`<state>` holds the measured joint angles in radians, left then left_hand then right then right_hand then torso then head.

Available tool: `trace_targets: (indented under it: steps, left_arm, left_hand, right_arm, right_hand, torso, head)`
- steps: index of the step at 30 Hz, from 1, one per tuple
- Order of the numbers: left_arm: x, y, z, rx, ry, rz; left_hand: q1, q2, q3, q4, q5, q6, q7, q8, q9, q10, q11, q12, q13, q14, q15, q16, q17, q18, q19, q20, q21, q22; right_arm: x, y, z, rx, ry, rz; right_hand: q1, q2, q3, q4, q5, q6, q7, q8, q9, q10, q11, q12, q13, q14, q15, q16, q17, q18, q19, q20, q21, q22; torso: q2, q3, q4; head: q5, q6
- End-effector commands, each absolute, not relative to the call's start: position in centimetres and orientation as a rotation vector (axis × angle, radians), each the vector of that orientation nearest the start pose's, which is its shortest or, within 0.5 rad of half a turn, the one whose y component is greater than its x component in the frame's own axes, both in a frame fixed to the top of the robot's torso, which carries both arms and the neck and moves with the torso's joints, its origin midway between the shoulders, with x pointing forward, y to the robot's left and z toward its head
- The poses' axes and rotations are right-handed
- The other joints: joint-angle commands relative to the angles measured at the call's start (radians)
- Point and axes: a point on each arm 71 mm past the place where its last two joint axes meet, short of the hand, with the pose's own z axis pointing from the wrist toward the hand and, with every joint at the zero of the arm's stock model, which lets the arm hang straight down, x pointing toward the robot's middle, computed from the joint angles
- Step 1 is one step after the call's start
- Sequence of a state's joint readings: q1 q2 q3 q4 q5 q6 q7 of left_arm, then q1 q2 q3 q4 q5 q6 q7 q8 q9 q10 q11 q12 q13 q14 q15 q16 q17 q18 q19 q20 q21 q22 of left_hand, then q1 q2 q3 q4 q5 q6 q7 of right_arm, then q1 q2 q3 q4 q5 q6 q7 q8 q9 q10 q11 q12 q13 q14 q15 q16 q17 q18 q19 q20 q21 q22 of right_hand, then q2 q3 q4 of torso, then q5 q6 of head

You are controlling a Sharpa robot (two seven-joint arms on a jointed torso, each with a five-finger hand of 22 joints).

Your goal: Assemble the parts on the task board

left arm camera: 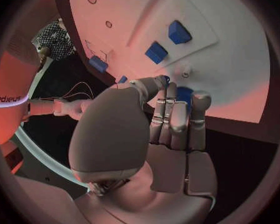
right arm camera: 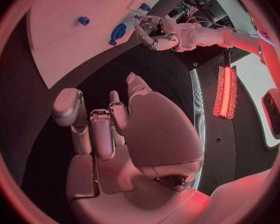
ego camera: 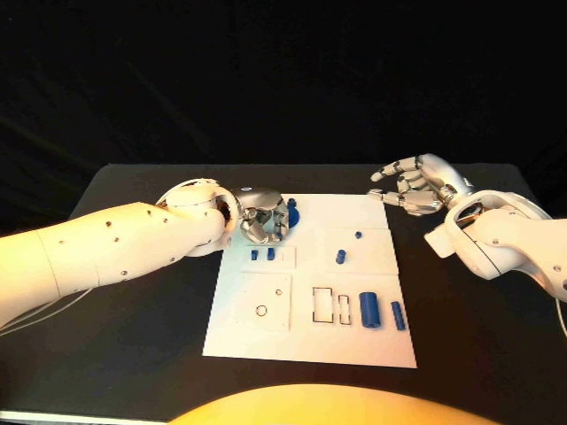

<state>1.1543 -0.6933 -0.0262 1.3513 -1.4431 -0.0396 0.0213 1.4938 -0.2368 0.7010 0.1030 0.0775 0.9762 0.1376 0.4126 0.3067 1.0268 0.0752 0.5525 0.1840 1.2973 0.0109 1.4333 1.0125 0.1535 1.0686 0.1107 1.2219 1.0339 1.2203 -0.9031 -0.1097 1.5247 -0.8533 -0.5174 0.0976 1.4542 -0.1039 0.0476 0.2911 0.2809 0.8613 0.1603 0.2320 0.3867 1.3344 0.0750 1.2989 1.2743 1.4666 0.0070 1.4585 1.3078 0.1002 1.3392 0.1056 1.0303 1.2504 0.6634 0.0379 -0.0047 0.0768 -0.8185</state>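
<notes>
The white task board [ego camera: 312,341] lies in the middle of the black table. My left hand [ego camera: 265,219] hovers over its far left corner, fingertips pinching a small blue piece; a blue round part [ego camera: 294,212] lies on the board beyond the fingers [left arm camera: 184,95]. The right wrist view shows the same blue round part [right arm camera: 118,32] beside that left hand [right arm camera: 154,33]. My right hand [ego camera: 416,185] hangs over the bare table off the board's far right corner, fingers loosely bent, holding nothing. Two short blue pegs [ego camera: 262,254] stand near the left hand, seen close as blue blocks [left arm camera: 167,42].
More blue parts lie on the board: a peg [ego camera: 341,257], a smaller one [ego camera: 358,235], a thick cylinder [ego camera: 369,310] and a thin bar [ego camera: 398,314] near the front right. Outlined slots [ego camera: 323,304] and a small ring [ego camera: 260,309] mark the board's front half.
</notes>
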Motion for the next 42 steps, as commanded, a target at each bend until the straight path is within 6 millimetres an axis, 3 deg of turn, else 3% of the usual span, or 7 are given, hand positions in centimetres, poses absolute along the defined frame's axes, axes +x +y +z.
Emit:
trace_targets:
  steps: [1,17,22,42]
  left_arm:
    - [49.6,16.5,-22.3,0.269,1.913,-0.768]
    - [49.8,19.1,-22.1,0.234,1.909,-0.710]
    - [50.0,19.2,-22.2,0.234,1.913,-0.703]
    - [50.3,18.8,-22.7,0.241,1.940,-0.695]
  left_hand:
    - [-0.011,0.004,0.000,-0.004,0.003,0.006,0.001,-0.005,0.001,0.013,-0.003,-0.006,0.001,0.008,-0.001,0.004,-0.002,-0.013,0.004,0.002,0.005,-0.001]
    - [-0.014,0.001,0.000,-0.006,0.002,0.007,0.001,-0.008,0.002,0.015,-0.003,-0.009,0.001,0.007,-0.001,0.003,-0.004,-0.013,0.003,0.002,0.005,-0.001]
    - [-0.014,0.001,0.001,-0.006,0.001,0.008,0.001,-0.008,0.002,0.016,-0.003,-0.010,0.001,0.007,-0.001,0.003,-0.005,-0.013,0.003,0.002,0.004,-0.002]
    - [-0.017,0.000,0.000,-0.007,-0.001,0.010,0.001,-0.009,0.003,0.019,-0.003,-0.012,0.001,0.008,-0.001,0.003,-0.003,-0.013,0.004,0.002,0.005,0.000]
  right_arm:
    - [48.2,-23.8,-18.9,0.387,1.579,0.927]
    - [48.1,-24.0,-19.0,0.391,1.580,0.924]
    - [48.1,-24.0,-19.0,0.390,1.580,0.924]
    - [48.1,-23.9,-19.0,0.390,1.580,0.925]
  right_hand:
    - [0.003,0.001,0.005,-0.002,0.004,-0.004,-0.001,0.006,-0.001,-0.002,-0.002,-0.002,-0.001,0.046,-0.009,-0.003,0.048,0.009,-0.003,-0.003,-0.005,-0.001]
    - [0.002,0.002,0.007,-0.001,0.004,-0.004,-0.002,0.008,-0.002,0.001,-0.003,-0.001,-0.001,0.047,-0.009,-0.003,0.049,0.009,0.000,-0.003,-0.003,0.000]
    - [0.002,0.002,0.007,-0.001,0.004,-0.004,-0.002,0.008,-0.002,0.001,-0.003,-0.001,-0.001,0.047,-0.009,-0.003,0.049,0.009,0.000,-0.003,-0.003,0.000]
    - [0.003,0.001,0.009,-0.002,0.004,-0.005,-0.002,0.010,-0.002,0.001,-0.003,-0.002,-0.002,0.047,-0.010,-0.004,0.049,0.009,0.001,-0.004,-0.005,0.000]
  torso:
    - [-0.002,0.0000,0.0012]
    - [0.002,-0.0002,0.0003]
    - [0.002,0.0006,-0.0022]
    - [0.001,0.0001,-0.0017]
  head:
    - [0.003,0.000]
    - [0.005,0.002]
    - [0.006,0.000]
    - [0.006,-0.005]
